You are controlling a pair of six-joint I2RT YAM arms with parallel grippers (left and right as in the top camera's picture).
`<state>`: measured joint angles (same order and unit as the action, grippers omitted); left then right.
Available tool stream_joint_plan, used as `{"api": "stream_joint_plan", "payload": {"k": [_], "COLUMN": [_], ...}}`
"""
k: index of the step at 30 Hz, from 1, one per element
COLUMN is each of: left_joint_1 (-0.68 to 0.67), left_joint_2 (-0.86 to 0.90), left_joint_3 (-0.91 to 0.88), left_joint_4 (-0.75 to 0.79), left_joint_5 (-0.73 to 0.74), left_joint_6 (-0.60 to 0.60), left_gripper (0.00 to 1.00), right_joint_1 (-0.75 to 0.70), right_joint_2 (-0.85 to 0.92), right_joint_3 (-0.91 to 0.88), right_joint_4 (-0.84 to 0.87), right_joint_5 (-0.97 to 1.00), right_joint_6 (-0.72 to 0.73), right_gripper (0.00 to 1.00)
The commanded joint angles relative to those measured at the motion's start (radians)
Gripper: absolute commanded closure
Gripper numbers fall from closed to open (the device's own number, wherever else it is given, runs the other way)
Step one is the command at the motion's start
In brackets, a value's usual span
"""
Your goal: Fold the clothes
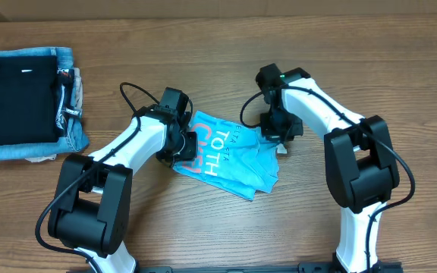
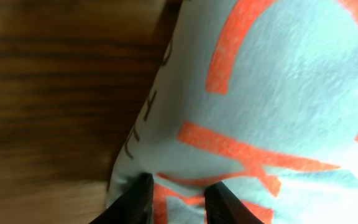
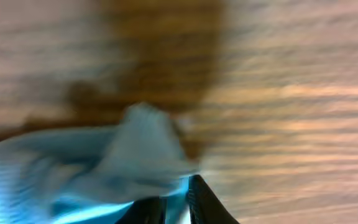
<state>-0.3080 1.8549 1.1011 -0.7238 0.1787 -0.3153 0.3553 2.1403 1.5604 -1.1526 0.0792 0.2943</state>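
Folded stack (image 1: pixel 25 102) far left on bench (image 1: pixel 203 45), seemingly done. Left pincer (image 2: pixel 179 202) part open at shirt (image 1: pixel 230 155) left edge; shirt mid-bench, rumpled, partly doubled. Right pincer (image 3: pixel 178 208) clenched on right edge. Fold barely begun; smoothing, final folds, stacking remain.

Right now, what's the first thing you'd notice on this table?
The bright sky-blue cotton T-shirt with coral-pink and white letters, crumpled mid-table. The left claw and right claw sit at its two sides. Far left lies a folded black garment atop folded denim-blue cloth.
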Motion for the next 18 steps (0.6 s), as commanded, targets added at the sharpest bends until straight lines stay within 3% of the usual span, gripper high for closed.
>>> {"api": "stream_joint_plan", "payload": {"k": [1, 4, 9, 14, 16, 17, 18], "left_joint_1": [0.002, 0.002, 0.002, 0.0, 0.002, 0.002, 0.002], "left_joint_2": [0.055, 0.055, 0.043, -0.077, -0.145, -0.173, -0.196], "left_joint_3": [-0.053, -0.052, -0.052, -0.047, -0.035, -0.028, -0.023], "left_joint_4": [-0.081, -0.158, -0.266, -0.262, -0.211, -0.175, -0.133], "left_joint_5": [-0.068, -0.024, 0.009, -0.016, -0.06, -0.087, -0.115], "left_joint_6": [-0.009, -0.024, -0.052, -0.048, -0.047, -0.046, -0.043], "left_gripper": [0.69, 0.69, 0.78, 0.78, 0.73, 0.62, 0.43], "right_joint_1": [-0.01, -0.01, -0.015, -0.045, -0.05, -0.05, -0.05], "right_joint_2": [0.0, 0.0, -0.006, -0.09, -0.143, -0.17, -0.2], "right_joint_3": [-0.011, -0.01, 0.035, 0.16, 0.201, 0.214, 0.22], "right_joint_4": [0.042, 0.085, 0.071, -0.021, -0.06, -0.078, -0.101], "right_joint_5": [0.033, 0.032, 0.037, 0.036, 0.027, 0.019, -0.004], "right_joint_6": [-0.048, -0.08, -0.057, -0.006, -0.006, -0.006, -0.006], "right_gripper": [0.83, 0.83, 0.87, 0.89, 0.89, 0.88, 0.87]}}
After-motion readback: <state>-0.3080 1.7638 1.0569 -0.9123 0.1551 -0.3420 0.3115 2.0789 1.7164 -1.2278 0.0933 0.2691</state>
